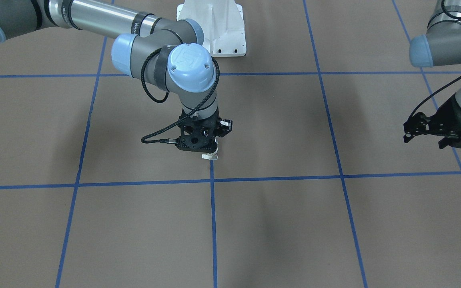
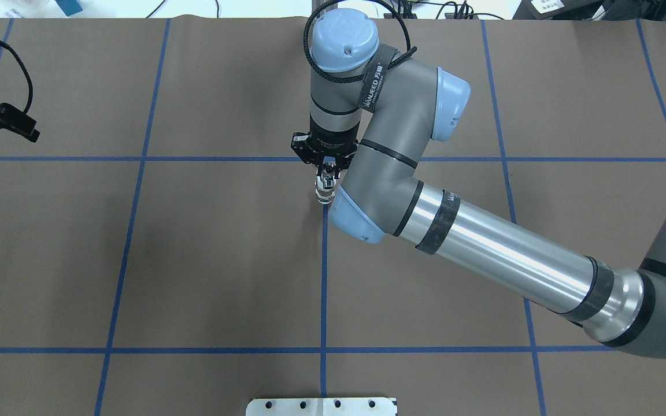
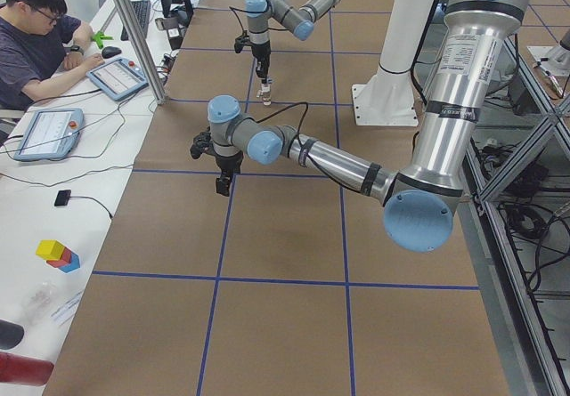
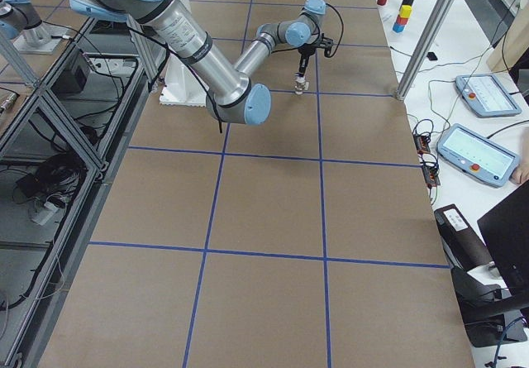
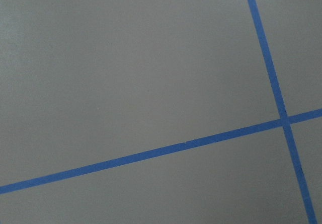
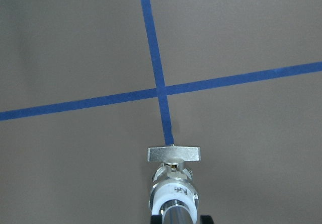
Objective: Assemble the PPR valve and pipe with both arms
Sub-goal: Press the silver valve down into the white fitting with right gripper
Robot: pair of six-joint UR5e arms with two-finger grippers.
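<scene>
The PPR valve [image 6: 173,181] stands upright on a blue tape line at mid table, with its white ring on top and its flat tab [image 1: 210,157] at the base. A chrome pipe [image 6: 173,215] sits in the valve's white ring. My right gripper [image 2: 326,172] points straight down over them and is shut on the pipe. It also shows in the front view [image 1: 213,149]. My left gripper [image 1: 423,141] hangs open and empty above bare table far off to the robot's left. In the overhead view it is partly cut off by the left edge [image 2: 18,126].
A white pedestal [image 1: 222,36] stands at the robot's side of the table behind the right gripper. An operator [image 3: 36,31] sits at a side bench with tablets [image 3: 116,77] along the table's far edge. Blue tape lines grid the brown table [image 2: 223,260].
</scene>
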